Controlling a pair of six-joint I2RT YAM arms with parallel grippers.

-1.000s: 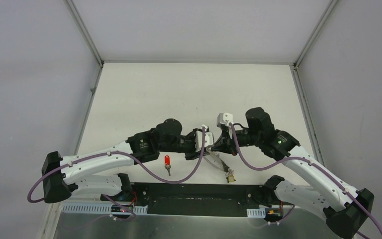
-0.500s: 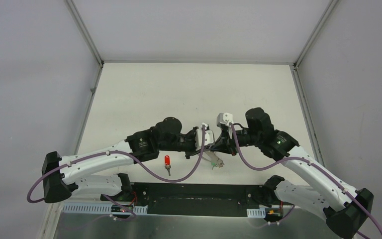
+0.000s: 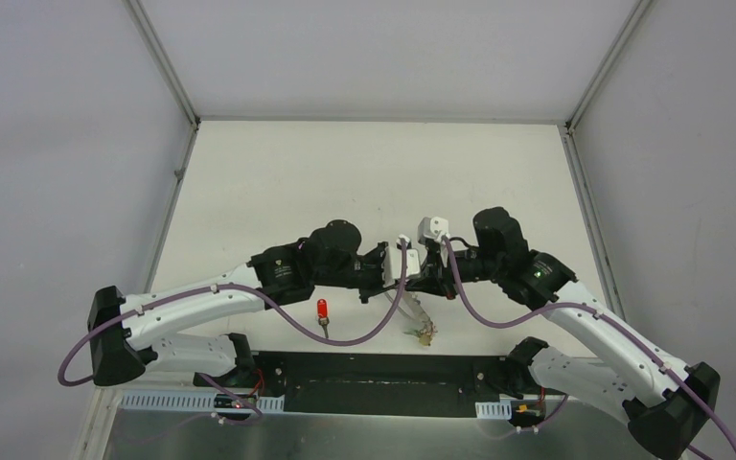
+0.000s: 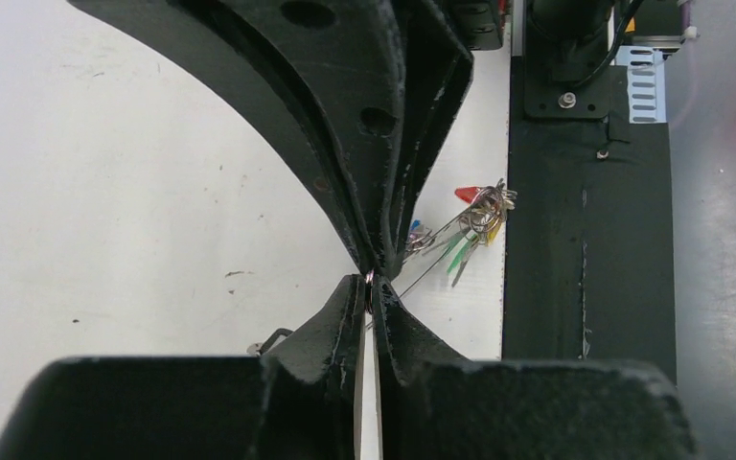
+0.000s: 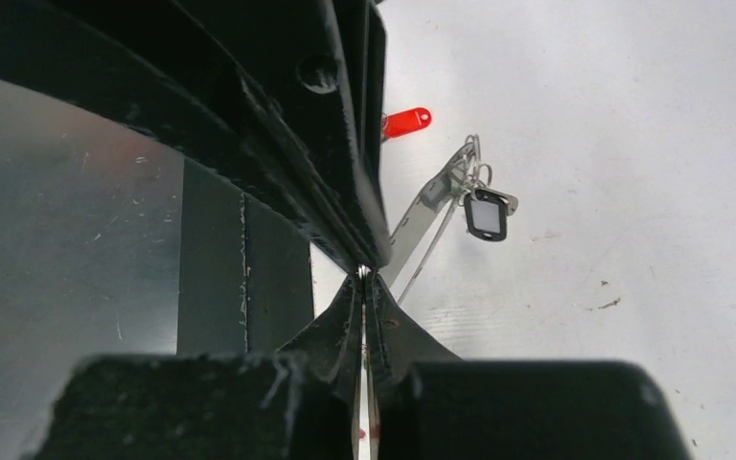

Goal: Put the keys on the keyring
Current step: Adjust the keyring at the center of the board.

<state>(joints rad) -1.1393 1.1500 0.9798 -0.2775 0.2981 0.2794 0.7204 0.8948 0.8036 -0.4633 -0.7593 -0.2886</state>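
Observation:
Both grippers meet tip to tip above the near middle of the white table [image 3: 364, 182]. My left gripper [image 3: 404, 281] [image 4: 369, 284] is shut on the thin grey keyring [image 4: 429, 259], a bit of wire showing between its tips. My right gripper [image 3: 416, 281] [image 5: 364, 276] is shut on the same keyring [image 5: 429, 240] from the other side. The ring hangs down toward the table, with a bunch of keys [image 3: 425, 333] [image 4: 474, 213] with red, green and yellow heads at its low end. One red-headed key [image 3: 323, 311] [image 5: 407, 122] lies loose on the table, left of the grippers.
A black fob [image 5: 487, 215] and a flat silver strip [image 5: 422, 216] hang with the bunch. A black base plate [image 3: 374, 383] runs along the near edge between the arm bases. Grey enclosure walls [image 3: 67, 144] stand on three sides.
My left gripper has moved slightly right and closed on the ring. The hanging bunch of keys has swung a little below the grippers.

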